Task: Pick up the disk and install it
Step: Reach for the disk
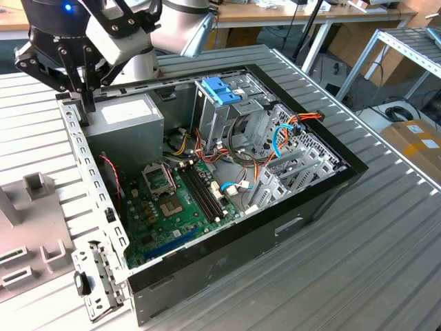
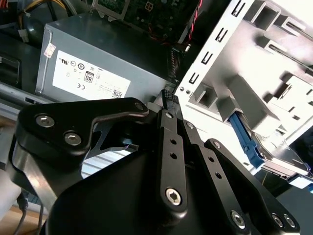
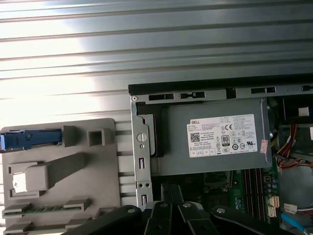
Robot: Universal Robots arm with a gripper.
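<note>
The disk (image 3: 30, 139) stands on edge in a slot of the grey printed holder (image 3: 73, 171) beside the open computer case; its blue rail faces the camera in the first wrist view. In the second wrist view the disk (image 2: 276, 159) shows a blue rail and a metal face. My gripper (image 1: 87, 105) hovers over the case's rear corner, at the edge between the holder and the power-supply box. Its black fingers (image 2: 168, 100) are shut with nothing between them. The gripper (image 3: 171, 208) sits a short way from the disk.
The open case (image 1: 275, 227) holds a grey power-supply box (image 1: 124, 117), a motherboard (image 1: 172, 207), cables and a metal drive cage with a blue handle (image 1: 220, 89). The case's perforated rear wall (image 1: 89, 179) rises beside the holder. Ribbed metal table (image 1: 372, 262) surrounds everything.
</note>
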